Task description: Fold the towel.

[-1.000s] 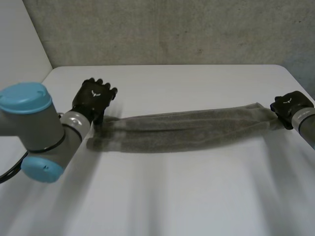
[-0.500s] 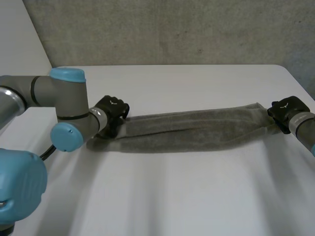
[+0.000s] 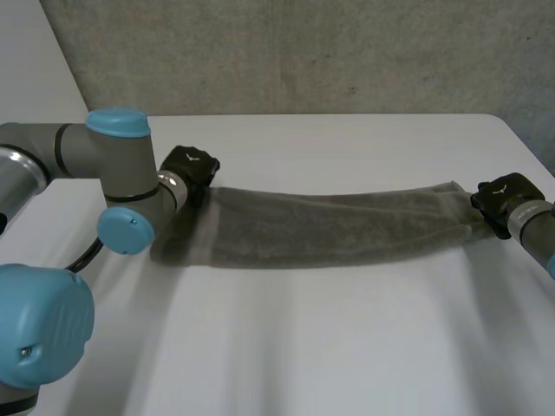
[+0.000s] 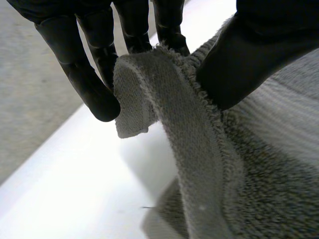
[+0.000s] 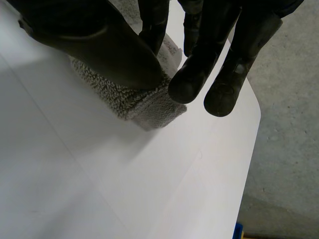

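the grey towel (image 3: 329,227) lies as a long band across the white table (image 3: 347,347), left to right. the left hand (image 3: 189,169) pinches its left end between thumb and fingers (image 4: 89,74), hem lifted off the surface. the right hand (image 3: 499,198) pinches the right end's corner the same way, low by the table's right edge.

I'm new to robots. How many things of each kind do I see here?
Grey towel: 1
Robot hands: 2 (left robot hand, right robot hand, each pinching a towel end)
White table: 1
Total: 4
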Robot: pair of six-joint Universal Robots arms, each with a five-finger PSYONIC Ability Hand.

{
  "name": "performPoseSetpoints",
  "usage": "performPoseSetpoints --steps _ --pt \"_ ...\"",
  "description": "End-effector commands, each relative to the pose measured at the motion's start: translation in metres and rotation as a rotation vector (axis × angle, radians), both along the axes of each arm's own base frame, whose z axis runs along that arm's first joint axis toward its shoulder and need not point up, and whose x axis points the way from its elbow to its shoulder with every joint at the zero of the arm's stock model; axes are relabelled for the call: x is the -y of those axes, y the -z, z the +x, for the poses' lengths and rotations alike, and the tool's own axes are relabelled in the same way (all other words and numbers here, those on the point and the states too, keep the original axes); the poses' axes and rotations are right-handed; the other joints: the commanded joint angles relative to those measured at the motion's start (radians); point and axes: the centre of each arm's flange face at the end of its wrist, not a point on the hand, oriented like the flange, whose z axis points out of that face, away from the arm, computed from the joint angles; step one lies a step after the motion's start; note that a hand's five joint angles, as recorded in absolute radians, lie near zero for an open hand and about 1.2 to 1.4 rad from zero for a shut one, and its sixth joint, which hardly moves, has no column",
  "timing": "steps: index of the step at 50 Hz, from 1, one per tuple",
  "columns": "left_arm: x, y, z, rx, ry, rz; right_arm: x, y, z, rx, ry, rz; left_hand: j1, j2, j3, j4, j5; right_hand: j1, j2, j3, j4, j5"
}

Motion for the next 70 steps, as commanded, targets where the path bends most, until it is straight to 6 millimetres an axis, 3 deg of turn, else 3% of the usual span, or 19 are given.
performPoseSetpoints --steps 1,4,6,7,9,11,20,22,31,36,42,44,51,56,58,63,70 --pt "0.018 -0.006 0.008 -0.009 -0.146 -0.109 -0.001 0.001 0.001 0.000 -0.001 0.004 -0.086 -0.119 -0.185 -0.159 -0.296 0.078 1.057 0.058 0.057 0.039" --pt "0.019 -0.005 0.009 -0.014 -0.159 -0.115 -0.001 0.001 0.001 0.000 -0.001 0.002 -0.183 -0.217 -0.282 -0.256 -0.393 0.078 1.057 0.058 0.057 0.039" --pt "0.018 -0.003 0.009 -0.014 -0.163 -0.109 -0.001 0.001 0.001 0.000 -0.001 0.004 -0.662 -0.696 -0.761 -0.735 -0.872 0.078 1.057 0.058 0.057 0.039" --pt "0.018 -0.003 0.009 -0.014 -0.163 -0.109 -0.001 0.001 0.001 0.000 -0.001 0.004 -0.664 -0.698 -0.763 -0.737 -0.874 0.078 1.057 0.058 0.057 0.039" --pt "0.016 0.003 0.010 -0.006 -0.160 -0.091 -0.001 0.001 0.001 0.000 -0.001 0.004 -0.945 -0.979 -1.044 -1.018 -1.155 0.078 1.057 0.058 0.057 0.039" --pt "0.015 0.006 0.010 0.000 -0.157 -0.082 -0.001 0.001 0.000 -0.001 0.000 0.004 -1.065 -1.099 -1.164 -1.138 -1.275 0.078 1.057 0.058 0.057 0.039" --pt "0.008 0.009 0.012 0.016 -0.151 -0.050 0.000 0.001 0.000 -0.001 0.002 0.002 -1.119 -1.153 -1.218 -1.192 -1.329 0.078 1.057 0.058 0.057 0.039" --pt "0.004 0.001 0.015 0.019 -0.153 -0.043 0.000 0.001 -0.001 0.000 0.002 0.001 -1.157 -1.191 -1.256 -1.231 -1.368 0.078 1.057 0.058 0.057 0.039" --pt "-0.020 -0.019 0.029 0.033 -0.128 0.006 0.002 0.000 -0.003 0.001 0.005 -0.004 -1.026 -1.059 -1.124 -1.099 -1.236 0.078 1.057 0.058 0.057 0.039" --pt "-0.064 -0.025 0.037 0.032 -0.015 0.096 0.001 0.000 -0.002 0.001 0.004 -0.002 -0.964 -0.998 -1.063 -1.037 -1.174 0.078 1.057 0.058 0.057 0.039" --pt "-0.087 -0.018 0.043 0.029 0.030 0.131 0.000 0.000 0.000 0.001 -0.001 -0.001 -0.964 -0.998 -1.063 -1.037 -1.174 0.078 1.057 0.058 0.057 0.039" --pt "-0.095 -0.007 0.047 0.049 0.035 0.132 0.000 0.000 0.000 0.004 0.000 0.001 -0.964 -0.998 -1.063 -1.037 -1.174 0.078 1.057 0.058 0.057 0.039" --pt "-0.093 0.011 0.056 0.099 0.022 0.083 0.001 0.000 -0.001 0.013 0.001 0.002 -0.932 -0.965 -1.030 -1.005 -1.142 0.078 1.057 0.058 0.057 0.039" --pt "-0.090 0.019 0.060 0.142 0.005 0.059 0.001 0.000 -0.003 0.015 0.003 0.001 -0.770 -0.804 -0.869 -0.843 -0.980 0.078 1.057 0.058 0.057 0.039" --pt "-0.091 0.025 0.062 0.157 -0.004 0.071 0.001 0.000 -0.002 0.013 0.002 0.000 -0.583 -0.617 -0.682 -0.656 -0.793 0.078 1.057 0.058 0.057 0.039" --pt "-0.096 0.028 0.064 0.167 -0.010 0.088 0.001 0.000 -0.003 0.011 0.010 0.002 -0.383 -0.417 -0.482 -0.456 -0.593 0.078 1.057 0.058 0.057 0.039" --pt "-0.110 0.030 0.064 0.175 0.007 0.108 -0.002 0.000 -0.005 0.008 0.015 0.011 -0.330 -0.363 -0.429 -0.403 -0.540 0.078 1.057 0.058 0.057 0.039"
